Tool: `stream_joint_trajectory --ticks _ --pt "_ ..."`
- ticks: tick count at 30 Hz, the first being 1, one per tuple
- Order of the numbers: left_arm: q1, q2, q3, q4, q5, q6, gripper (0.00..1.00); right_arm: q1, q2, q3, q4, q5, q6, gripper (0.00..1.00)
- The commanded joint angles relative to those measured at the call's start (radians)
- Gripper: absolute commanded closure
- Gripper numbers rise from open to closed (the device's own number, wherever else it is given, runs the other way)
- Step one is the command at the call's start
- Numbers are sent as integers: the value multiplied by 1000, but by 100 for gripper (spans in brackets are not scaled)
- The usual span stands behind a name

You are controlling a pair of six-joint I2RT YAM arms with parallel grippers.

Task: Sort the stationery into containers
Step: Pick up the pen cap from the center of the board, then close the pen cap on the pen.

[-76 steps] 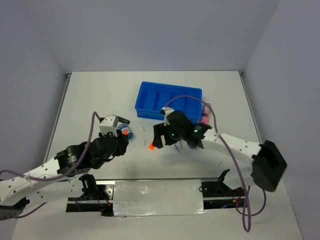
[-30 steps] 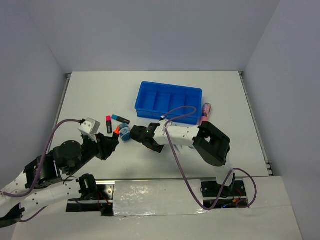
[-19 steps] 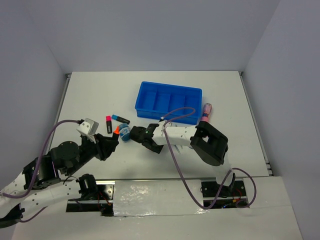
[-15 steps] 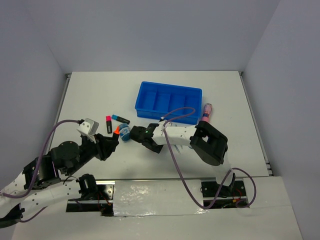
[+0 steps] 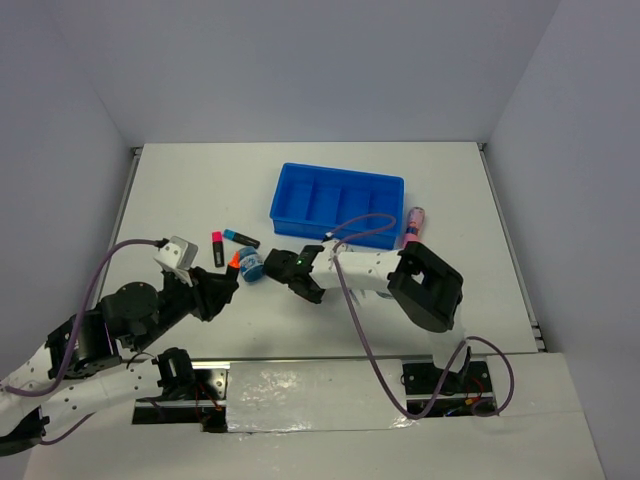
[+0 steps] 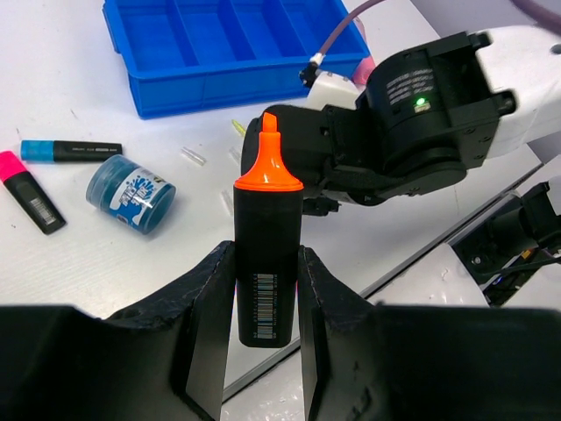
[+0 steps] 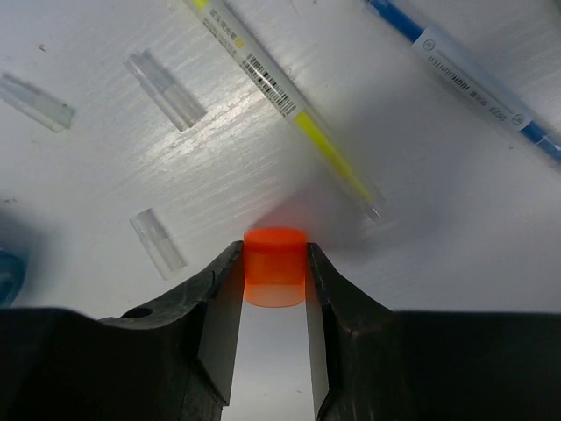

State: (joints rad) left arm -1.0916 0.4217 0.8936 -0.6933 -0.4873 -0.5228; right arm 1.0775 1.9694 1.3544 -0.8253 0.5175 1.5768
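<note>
Left claw (image 6: pixel 263 267): closed on one orange highlighter (image 6: pixel 267 237), held upright with the tip bared. Right claw (image 7: pixel 274 274): closed on one orange cap (image 7: pixel 275 263), kept low over the surface (image 5: pixel 200 190). The two are judged to be brought together for recapping before sorting. One blue tray (image 6: pixel 245 83) with four compartments is set at the far side, and nothing is seen in it. Lying loose are counted: one pink-capped highlighter (image 6: pixel 26 191), one blue-capped highlighter (image 6: pixel 70 151), two blue-white jars (image 6: pixel 131 193), one yellow pen (image 7: pixel 280 101), one blue pen (image 7: pixel 465 66) and three clear sleeves (image 7: pixel 166 92). One pink tube (image 5: pixel 413 225) is left just beside the tray's right end.
</note>
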Motion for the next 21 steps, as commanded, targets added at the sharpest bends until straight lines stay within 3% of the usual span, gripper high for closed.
stream_joint_trajectory --ticks 1,7,13,17,21 --pt "1 20 -10 55 27 18 100 -10 -134 5 -21 76 3 100" --pt "1 175 10 119 125 -40 100 -8 -375 17 -100 248 -109 100" --pt "1 181 -120 484 385 -52 100 -28 -599 -23 -5 288 -303 100" --pt "1 198 -177 659 547 -92 100 -31 -905 -312 581 152 -793 100" --pt "-2 197 -225 820 650 -157 100 -39 -1151 -483 946 -81 -1033 100"
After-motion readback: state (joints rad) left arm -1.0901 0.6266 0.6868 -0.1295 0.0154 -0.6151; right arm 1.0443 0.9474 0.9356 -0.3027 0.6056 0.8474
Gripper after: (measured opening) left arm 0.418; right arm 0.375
